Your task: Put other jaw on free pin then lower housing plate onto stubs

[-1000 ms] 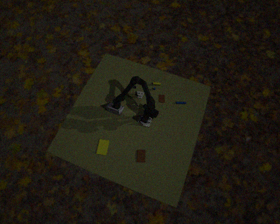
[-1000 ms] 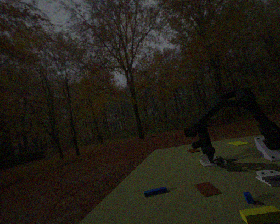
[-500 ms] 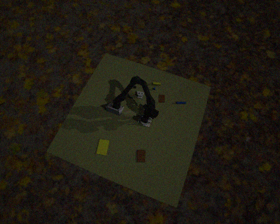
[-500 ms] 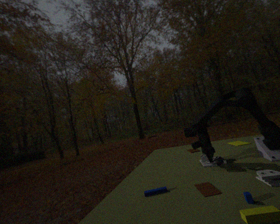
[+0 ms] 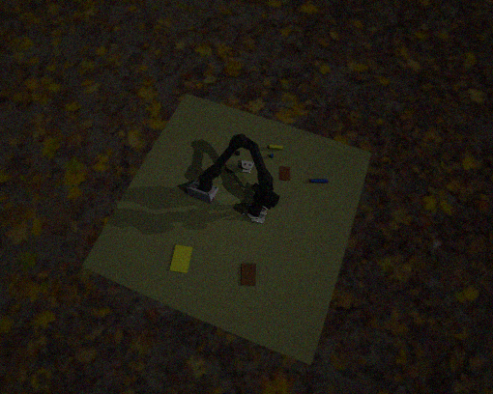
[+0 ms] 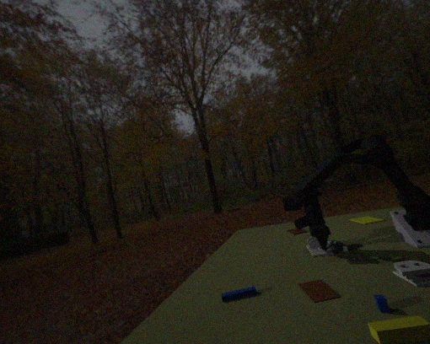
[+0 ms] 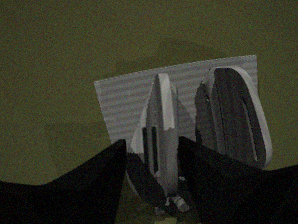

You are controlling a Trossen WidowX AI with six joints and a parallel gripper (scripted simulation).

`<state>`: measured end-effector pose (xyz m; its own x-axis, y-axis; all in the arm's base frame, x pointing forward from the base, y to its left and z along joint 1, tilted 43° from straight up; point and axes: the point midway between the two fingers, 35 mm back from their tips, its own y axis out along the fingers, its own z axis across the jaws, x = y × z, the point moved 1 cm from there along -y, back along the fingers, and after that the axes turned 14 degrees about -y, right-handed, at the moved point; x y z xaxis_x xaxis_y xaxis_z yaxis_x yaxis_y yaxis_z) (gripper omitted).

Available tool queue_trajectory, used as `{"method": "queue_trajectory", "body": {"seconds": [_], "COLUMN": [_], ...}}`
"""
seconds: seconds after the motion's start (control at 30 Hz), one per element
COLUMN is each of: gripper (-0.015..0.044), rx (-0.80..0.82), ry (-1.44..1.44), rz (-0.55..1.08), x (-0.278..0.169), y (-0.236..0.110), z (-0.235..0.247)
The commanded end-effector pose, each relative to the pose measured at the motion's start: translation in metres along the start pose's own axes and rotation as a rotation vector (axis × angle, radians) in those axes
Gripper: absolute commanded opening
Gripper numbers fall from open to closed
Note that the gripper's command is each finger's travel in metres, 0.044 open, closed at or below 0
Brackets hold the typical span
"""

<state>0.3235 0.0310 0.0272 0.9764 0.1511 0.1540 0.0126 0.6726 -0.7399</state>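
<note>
My gripper (image 5: 255, 212) (image 6: 325, 246) (image 7: 150, 144) is shut on one grey-white jaw (image 7: 168, 107), which stands between the dark fingers in the wrist view, over the base. The other jaw (image 7: 234, 112) stands to its right, a gap apart at the front ends. The ribbed base plate (image 7: 112, 95) (image 6: 318, 253) lies beneath both. The pins, the gear teeth and the held jaw's seating are hidden or too dark to tell. The white housing plate (image 5: 246, 165) (image 6: 413, 266), with two dark holes, rests apart from the base, on the arm's side toward the blue and yellow pieces.
Flat brown pieces (image 5: 247, 274) (image 5: 284, 173) (image 6: 319, 291) and a yellow sheet (image 5: 181, 259) (image 6: 366, 220) lie around. A blue bar (image 5: 318, 181) (image 6: 239, 294), a small blue block (image 5: 271, 155) (image 6: 381, 303) and a yellow block (image 5: 275, 147) (image 6: 400, 330) lie beyond the housing plate.
</note>
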Motion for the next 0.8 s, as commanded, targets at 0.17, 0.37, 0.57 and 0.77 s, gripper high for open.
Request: {"method": "queue_trajectory", "body": {"seconds": [0.17, 0.37, 0.57, 0.77], "gripper": [0.0134, 0.0134, 0.0134, 0.0186], "rx": [0.003, 0.003, 0.003, 0.000], "ry": [-0.002, -0.002, -0.002, -0.001], "rz": [0.003, 0.003, 0.003, 0.001], "x": [-0.0001, -0.0001, -0.0001, 0.0000], "y": [0.0033, 0.0033, 0.0033, 0.0008], "z": [0.0010, 0.0010, 0.0010, 0.0001]}}
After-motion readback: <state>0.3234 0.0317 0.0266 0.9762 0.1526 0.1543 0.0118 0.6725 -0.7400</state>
